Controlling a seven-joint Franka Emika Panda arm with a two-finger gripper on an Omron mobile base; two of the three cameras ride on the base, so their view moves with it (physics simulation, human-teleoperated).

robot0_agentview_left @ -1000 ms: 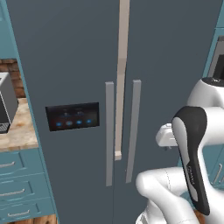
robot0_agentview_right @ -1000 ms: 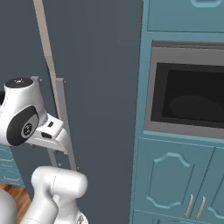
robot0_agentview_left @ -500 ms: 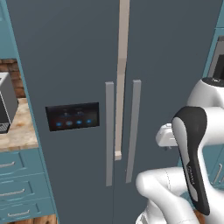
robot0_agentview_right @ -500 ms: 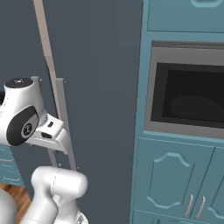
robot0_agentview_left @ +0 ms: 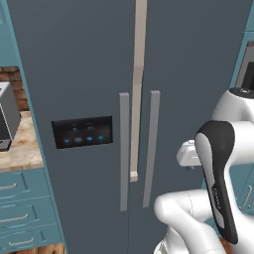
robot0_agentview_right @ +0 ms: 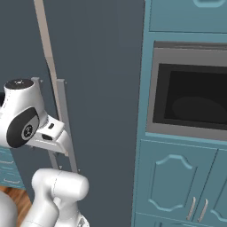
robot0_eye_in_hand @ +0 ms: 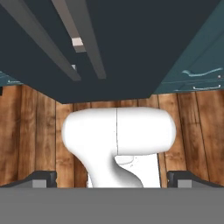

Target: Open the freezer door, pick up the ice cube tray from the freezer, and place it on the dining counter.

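Freezer (robot0_agentview_left: 198, 59) fills my forward views, both of its tall dark grey doors closed. From the left base view I see the freezer door (robot0_agentview_left: 74, 74) on the left, with its black control panel (robot0_agentview_left: 82, 132) showing blue lights midway up the door face, and its vertical grey bar handle (robot0_agentview_left: 124, 151) running along the door's inner edge. Just beside it stands the matching handle (robot0_agentview_left: 151, 149) of the plain door, with a pale strip (robot0_agentview_left: 137, 89) between the two doors. To the left of the freezer I see a marbled countertop (robot0_agentview_left: 17, 149) over teal drawers (robot0_agentview_left: 22, 213), with a grey appliance (robot0_agentview_left: 7, 116) at the counter's left edge.

From the right base view I see a built-in oven (robot0_agentview_right: 190, 97) set in teal cabinets (robot0_agentview_right: 177, 186) right of the freezer.

My arm is folded low in front of the plain door, apart from both handles. In the hand view the gripper (robot0_eye_in_hand: 111, 179) points down at a wooden floor (robot0_eye_in_hand: 192, 127), with the bottom edge of the freezer and both bar handles at the top. Its two dark fingertips (robot0_eye_in_hand: 43, 178) sit far apart at the lower corners, spread wide with nothing between them. I cannot see the ice cube tray behind the closed doors.
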